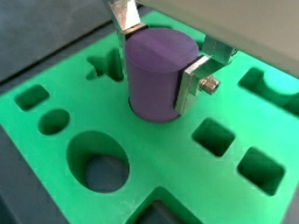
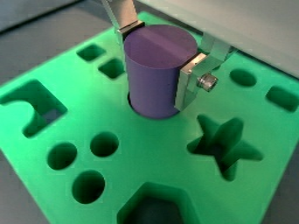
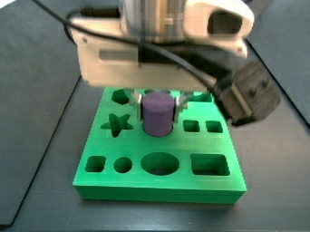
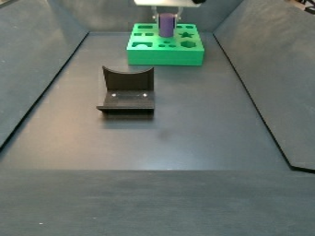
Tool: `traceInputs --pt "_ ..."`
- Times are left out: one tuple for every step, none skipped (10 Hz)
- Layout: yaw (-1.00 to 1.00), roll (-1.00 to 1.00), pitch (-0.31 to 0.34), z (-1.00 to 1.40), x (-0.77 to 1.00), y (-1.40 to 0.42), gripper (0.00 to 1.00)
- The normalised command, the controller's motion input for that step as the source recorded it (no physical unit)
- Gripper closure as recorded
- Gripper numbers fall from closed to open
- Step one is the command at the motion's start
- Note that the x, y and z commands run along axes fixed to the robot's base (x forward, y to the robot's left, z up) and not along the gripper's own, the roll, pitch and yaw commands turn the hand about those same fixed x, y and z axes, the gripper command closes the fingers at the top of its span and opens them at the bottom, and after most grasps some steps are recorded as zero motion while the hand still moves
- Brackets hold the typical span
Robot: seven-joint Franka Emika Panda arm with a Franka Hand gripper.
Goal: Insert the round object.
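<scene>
The round object, a purple cylinder peg point(image 1: 158, 79), stands upright between my gripper's point(image 1: 158, 63) silver fingers point(image 1: 187, 87), which are shut on its sides. It also shows in the other wrist view point(image 2: 158, 79). Its lower end sits in a round hole in the middle of the green board point(image 2: 70, 122); a thin dark gap shows round its foot. Most of the peg stands above the board. In a side view the gripper point(image 3: 158, 101) holds the peg point(image 3: 157, 116) over the board's point(image 3: 158, 186) middle row. In the far side view the peg point(image 4: 165, 25) rises from the board point(image 4: 167, 57).
The board has other holes: a star point(image 2: 222, 140), a large oval one point(image 1: 100, 162), small round ones point(image 2: 100, 144) and square ones point(image 1: 214, 136). The dark L-shaped fixture point(image 4: 127, 89) stands on the dark floor in front of the board. Dark walls slope up on both sides.
</scene>
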Motion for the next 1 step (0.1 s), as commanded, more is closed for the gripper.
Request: traceInputs --pt "0.00 -0.02 0.014 -0.01 0.09 0.00 1.00"
